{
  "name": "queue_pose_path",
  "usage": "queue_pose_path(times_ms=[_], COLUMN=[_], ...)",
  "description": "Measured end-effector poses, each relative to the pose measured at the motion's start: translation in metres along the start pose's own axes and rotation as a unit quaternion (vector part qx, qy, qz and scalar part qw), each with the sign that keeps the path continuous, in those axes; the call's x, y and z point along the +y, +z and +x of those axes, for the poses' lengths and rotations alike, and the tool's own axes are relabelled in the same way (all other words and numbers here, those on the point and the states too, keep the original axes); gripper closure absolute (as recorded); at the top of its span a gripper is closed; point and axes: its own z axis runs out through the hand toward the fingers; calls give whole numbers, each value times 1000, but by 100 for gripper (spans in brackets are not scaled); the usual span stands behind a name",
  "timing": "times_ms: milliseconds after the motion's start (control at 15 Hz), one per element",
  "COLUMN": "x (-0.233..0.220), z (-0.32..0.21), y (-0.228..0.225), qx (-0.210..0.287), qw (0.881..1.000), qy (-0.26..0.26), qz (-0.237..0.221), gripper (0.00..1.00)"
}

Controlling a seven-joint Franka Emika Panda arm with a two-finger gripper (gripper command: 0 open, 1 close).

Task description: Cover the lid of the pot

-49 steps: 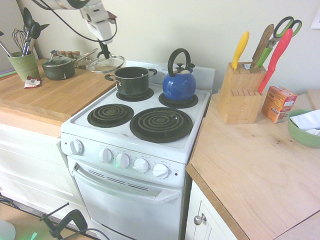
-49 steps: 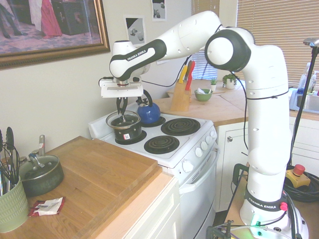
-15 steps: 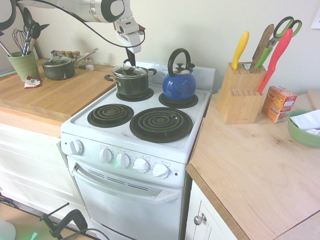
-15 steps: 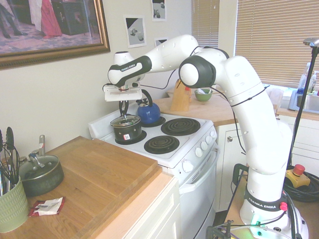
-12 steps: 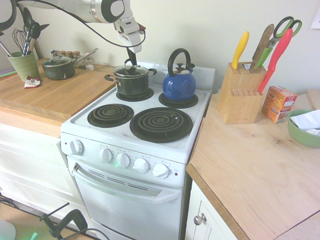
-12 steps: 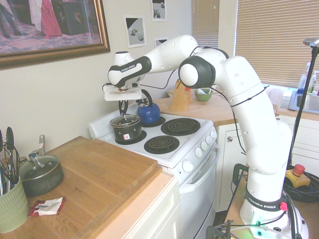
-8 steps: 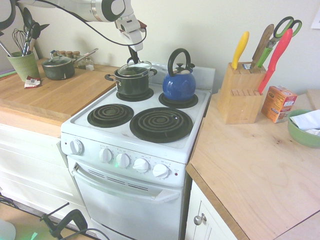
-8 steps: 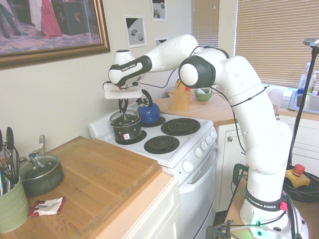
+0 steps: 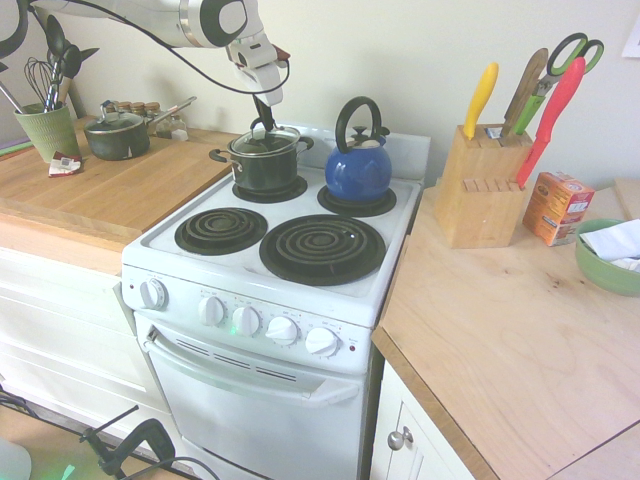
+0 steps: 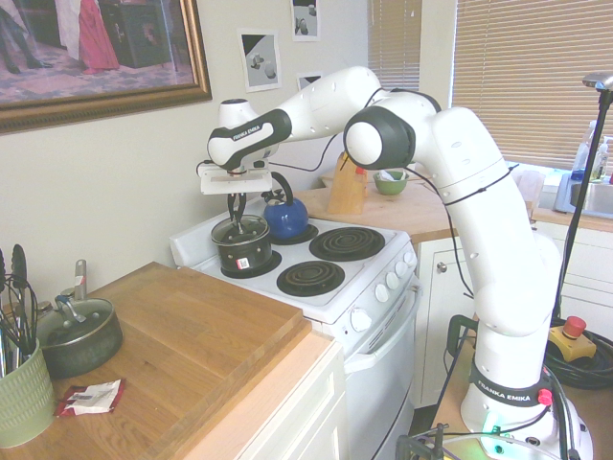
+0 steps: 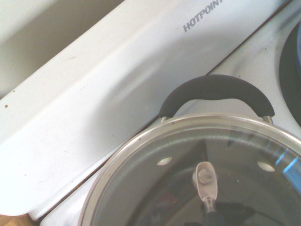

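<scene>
The first exterior view looked down from beyond the stove's (image 9: 265,318) front edge, well apart from the gripper (image 9: 264,126), facing the wall behind it. The second stood on the gripper's opposite side, past the wooden countertop (image 10: 182,335), facing across the stove toward window blinds (image 10: 536,77). Both shared the stove, blue kettle (image 9: 358,172) and knife block (image 9: 482,195). The wrist view, nearest, looked down from just above the glass lid (image 11: 155,188), sharing lid and stove with both.

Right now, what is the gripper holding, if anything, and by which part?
The gripper is shut on the glass lid, by the knob at its centre.
</scene>
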Motion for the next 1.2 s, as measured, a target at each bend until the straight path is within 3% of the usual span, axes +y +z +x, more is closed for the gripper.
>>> queue_pose_path(times_ms=[533, 600, 1200], x=[2, 2, 12], z=[-1, 0, -13], y=[11, 11, 3], qx=[3, 3, -6], qw=[1000, 1000, 1000], qy=[-2, -1, -23], qz=[-7, -7, 6], gripper=[100, 0, 0])
